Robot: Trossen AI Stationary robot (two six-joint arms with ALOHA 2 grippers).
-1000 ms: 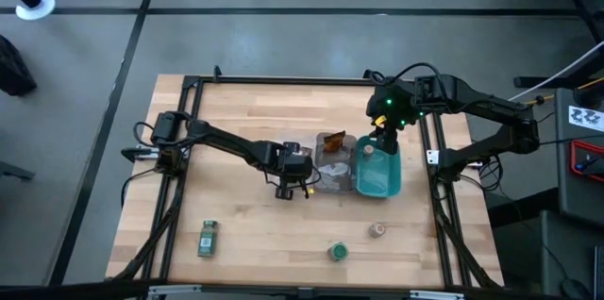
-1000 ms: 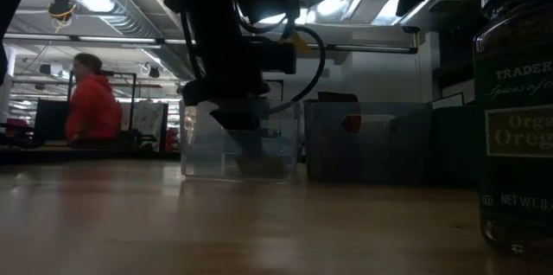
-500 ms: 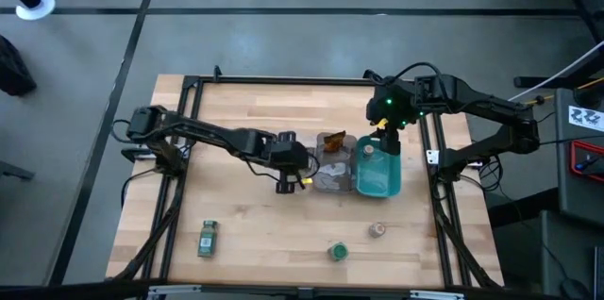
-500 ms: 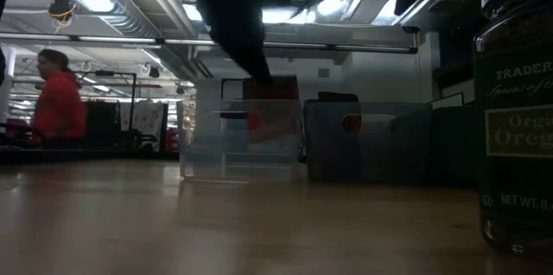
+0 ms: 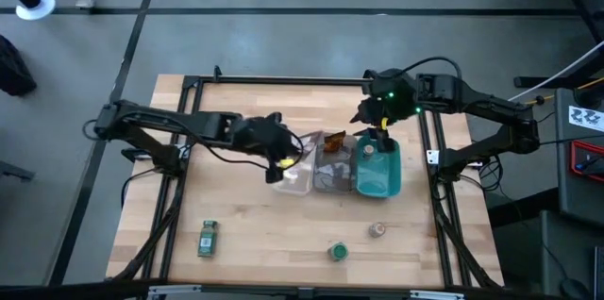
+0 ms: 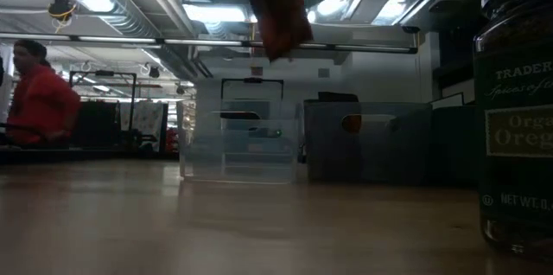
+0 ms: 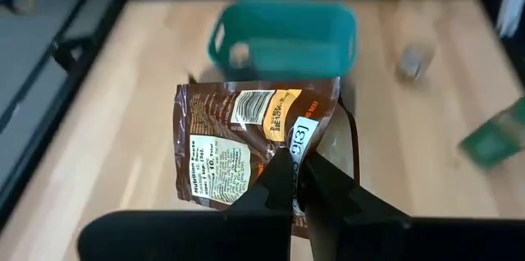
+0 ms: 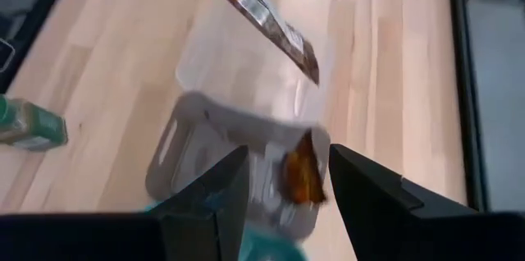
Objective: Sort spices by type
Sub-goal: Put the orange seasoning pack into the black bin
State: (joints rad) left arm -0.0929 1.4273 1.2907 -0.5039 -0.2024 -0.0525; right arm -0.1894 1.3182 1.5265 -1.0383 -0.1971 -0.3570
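Sachet (image 7: 246, 150) first: a flat, glossy brown-orange packet with white printed labels, pinched by its lower edge between my left gripper (image 7: 297, 185) fingers, which are clamped tight on it. It hangs in the air over the clear tray (image 5: 294, 175), well off the wooden table (image 5: 245, 234); in the low view it shows as a tilted reddish slab (image 6: 278, 11) above the tray's transparent walls (image 6: 242, 141). My left arm reaches from the table's left edge toward the middle, wrist turned down.

A second sachet (image 8: 302, 171) lies in the grey tray (image 8: 213, 142) next door, beside the teal tray (image 5: 379, 173).

My right gripper (image 8: 283, 183) hovers above the far ends of the grey and teal trays, fingers parted, holding nothing.

Along the near edge stand a green-lidded jar (image 5: 208, 239), lying on its side, another green-lidded jar (image 5: 337, 252) upright, and a jar with a pinkish-brown lid (image 5: 377, 230), all small and cylindrical.
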